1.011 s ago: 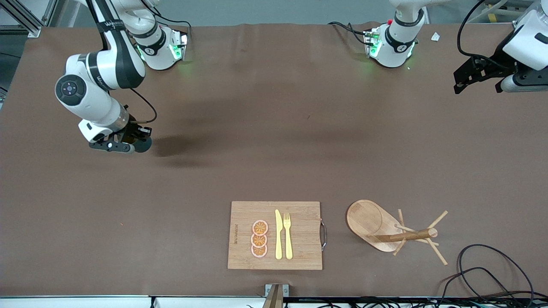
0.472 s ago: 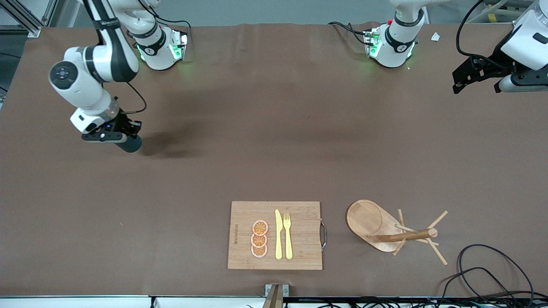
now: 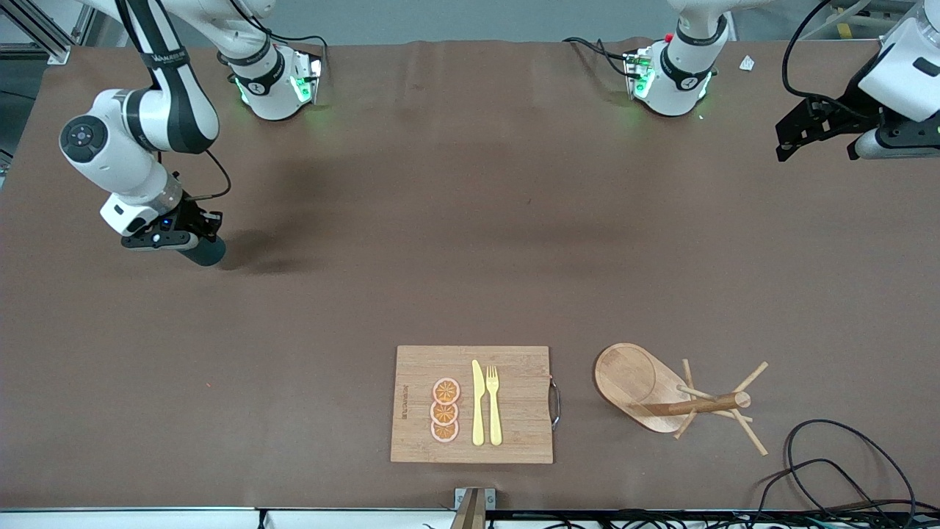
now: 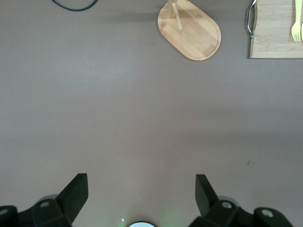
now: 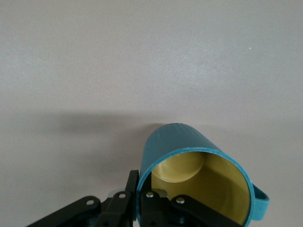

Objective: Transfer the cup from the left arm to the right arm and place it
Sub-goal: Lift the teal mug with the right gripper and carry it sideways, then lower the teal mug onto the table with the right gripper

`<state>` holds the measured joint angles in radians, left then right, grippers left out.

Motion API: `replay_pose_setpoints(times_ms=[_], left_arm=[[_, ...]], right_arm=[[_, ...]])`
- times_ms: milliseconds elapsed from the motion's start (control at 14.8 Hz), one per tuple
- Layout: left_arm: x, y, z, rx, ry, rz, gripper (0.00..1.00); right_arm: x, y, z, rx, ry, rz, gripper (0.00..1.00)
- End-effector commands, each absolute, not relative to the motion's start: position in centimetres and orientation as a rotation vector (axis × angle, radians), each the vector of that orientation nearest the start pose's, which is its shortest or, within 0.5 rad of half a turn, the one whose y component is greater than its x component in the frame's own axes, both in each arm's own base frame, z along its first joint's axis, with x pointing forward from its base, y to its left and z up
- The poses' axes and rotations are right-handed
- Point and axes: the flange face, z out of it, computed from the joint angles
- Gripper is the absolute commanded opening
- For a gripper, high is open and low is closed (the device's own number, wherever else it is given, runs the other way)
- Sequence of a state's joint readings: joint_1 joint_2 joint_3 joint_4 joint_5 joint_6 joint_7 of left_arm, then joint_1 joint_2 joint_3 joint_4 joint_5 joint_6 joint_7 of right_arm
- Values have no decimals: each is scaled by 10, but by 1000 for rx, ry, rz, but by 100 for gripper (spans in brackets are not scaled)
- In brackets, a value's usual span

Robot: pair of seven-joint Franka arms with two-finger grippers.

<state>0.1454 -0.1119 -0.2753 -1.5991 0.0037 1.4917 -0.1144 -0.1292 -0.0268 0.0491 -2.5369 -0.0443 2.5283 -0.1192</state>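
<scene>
Teal rim pinched between closed fingers: the right gripper (image 5: 144,198) has the cup (image 5: 199,177) clamped by its wall, one finger inside against the mustard lining and one outside on the ribbed side. The cup hangs below the claw with its long axis tipped off vertical, its closed base leading toward the table and its handle sticking out away from the fingers. In the front view the right gripper (image 3: 187,239) and its cup (image 3: 202,252) sit just over bare brown table (image 3: 470,242) at the right arm's end. The placing move therefore looks like a short drop, with the cup first levelled so its base meets the cloth flat. The left gripper (image 3: 822,132) waits, fingers spread and empty, over the table's left-arm end.
</scene>
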Motion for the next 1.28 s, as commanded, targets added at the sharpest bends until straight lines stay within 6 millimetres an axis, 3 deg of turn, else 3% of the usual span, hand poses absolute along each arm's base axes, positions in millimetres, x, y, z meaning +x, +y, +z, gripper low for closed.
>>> replay_pose_setpoints(times_ms=[0, 809, 1078, 1213], left_arm=[[506, -74, 664, -3096, 31, -11, 100], [507, -76, 663, -3100, 46, -8, 100], [508, -77, 660, -3104, 25, -6, 100], [508, -77, 660, -3104, 25, -6, 100]], right_arm=[[450, -35, 273, -3166, -109, -6, 0], [449, -30, 254, -3154, -107, 53, 0], [449, -29, 251, -3153, -93, 65, 9], [449, -19, 251, -3155, -40, 69, 17]])
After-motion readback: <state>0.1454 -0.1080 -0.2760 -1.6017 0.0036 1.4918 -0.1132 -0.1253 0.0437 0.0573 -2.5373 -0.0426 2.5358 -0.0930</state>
